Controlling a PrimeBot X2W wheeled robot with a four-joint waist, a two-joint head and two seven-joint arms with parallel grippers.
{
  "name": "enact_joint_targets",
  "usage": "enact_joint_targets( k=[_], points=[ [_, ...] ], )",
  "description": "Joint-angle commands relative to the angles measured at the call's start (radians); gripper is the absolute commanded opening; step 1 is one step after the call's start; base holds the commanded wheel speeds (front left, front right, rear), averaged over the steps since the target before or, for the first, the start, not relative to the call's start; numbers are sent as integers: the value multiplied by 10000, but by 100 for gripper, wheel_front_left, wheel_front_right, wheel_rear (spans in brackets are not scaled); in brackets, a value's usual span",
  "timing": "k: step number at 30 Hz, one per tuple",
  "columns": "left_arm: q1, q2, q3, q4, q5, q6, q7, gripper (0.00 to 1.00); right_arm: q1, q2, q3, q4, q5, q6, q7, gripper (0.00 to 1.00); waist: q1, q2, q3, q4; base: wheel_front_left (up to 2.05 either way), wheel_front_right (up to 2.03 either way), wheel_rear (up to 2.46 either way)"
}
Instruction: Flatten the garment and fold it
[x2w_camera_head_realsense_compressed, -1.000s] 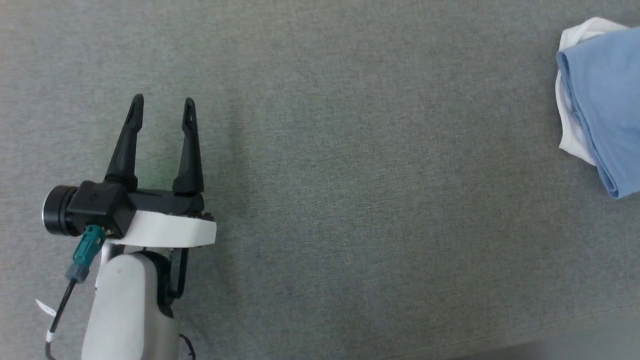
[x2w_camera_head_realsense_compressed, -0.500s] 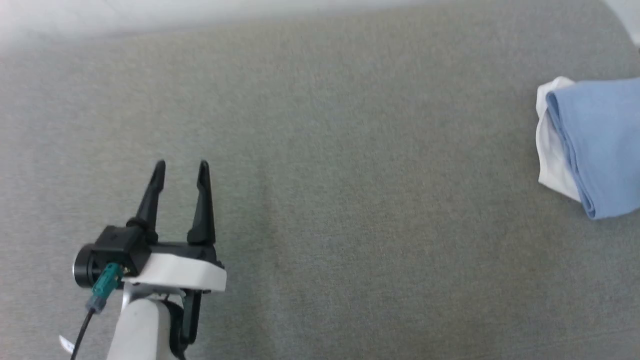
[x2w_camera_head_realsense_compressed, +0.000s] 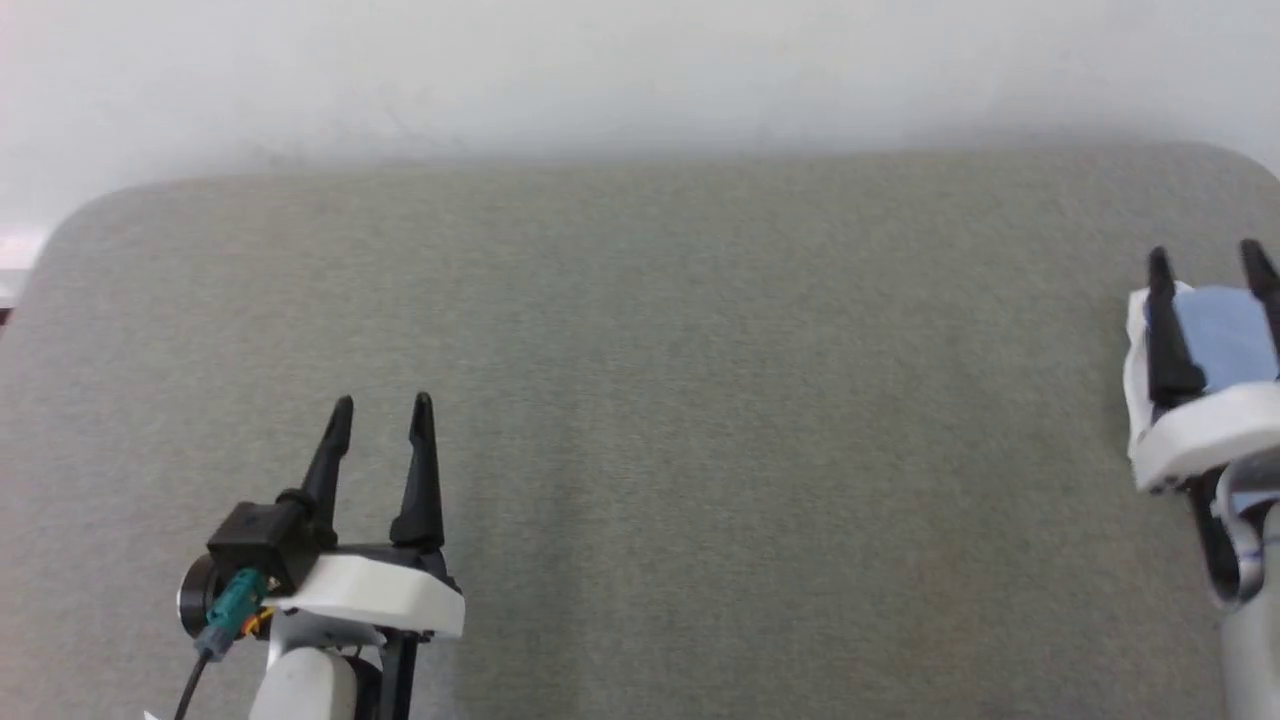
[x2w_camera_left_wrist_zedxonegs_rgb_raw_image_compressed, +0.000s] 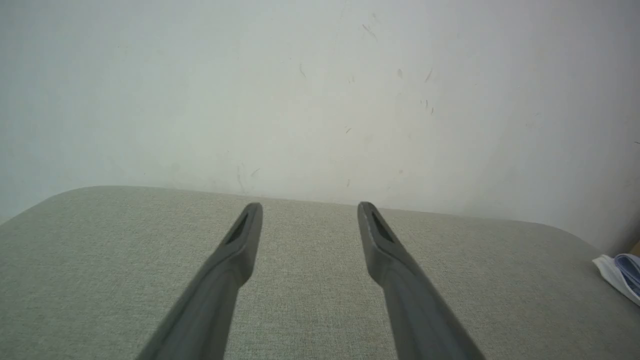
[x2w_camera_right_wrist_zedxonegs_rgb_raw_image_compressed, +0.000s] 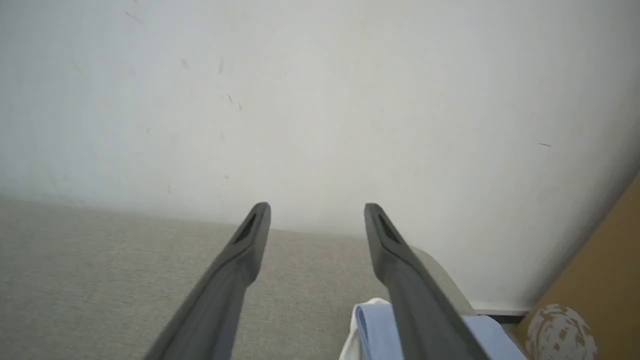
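Over the grey fabric surface (x2w_camera_head_realsense_compressed: 700, 420) the left gripper (x2w_camera_head_realsense_compressed: 382, 400) points forward, fingers apart; the right gripper (x2w_camera_head_realsense_compressed: 1204, 252), likewise spread, overhangs the folded light blue garment (x2w_camera_head_realsense_compressed: 1225, 335).

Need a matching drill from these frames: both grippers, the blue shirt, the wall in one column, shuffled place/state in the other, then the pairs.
Things
1. left gripper with two long dark fingers
2. right gripper with two long dark fingers
3. folded light blue knit garment with white cloth under it
4. pale scuffed wall

Place or state
A. behind the far edge of the grey fabric surface
B. open, over bare grey fabric, head view's lower left
C. bundled at the surface's right edge
D. open, over the blue bundle

Pairs: 1-B, 2-D, 3-C, 4-A
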Motion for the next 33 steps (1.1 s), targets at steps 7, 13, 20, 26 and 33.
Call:
enact_joint_targets(
  k=[7, 13, 20, 26, 33],
  points=[
    [120, -37, -269, 344, -218, 38, -46, 100, 1707, 770, 517, -1905, 379, -21, -199, 100, 2, 0, -480, 765, 0, 0, 0],
    [158, -38, -452, 500, -216, 82, -46, 100, 2661, 1350, 525, -2391, 265, -21, -320, 100, 2, 0, -580, 923, 0, 0, 0],
    [300, -39, -601, 580, -263, 128, -46, 100, 3311, 1516, 204, -2384, 481, -21, -401, 100, 2, 0, -637, 952, 0, 0, 0],
    [394, -39, -669, 591, -293, 175, -46, 100, 3599, 1520, 305, -2209, 601, -21, -449, 100, 2, 0, -685, 941, 0, 0, 0],
    [400, -39, -668, 618, -318, 205, -46, 100, 3752, 1522, 429, -2075, 611, -21, -467, 100, 2, 0, -693, 937, 0, 0, 0]
  ],
)
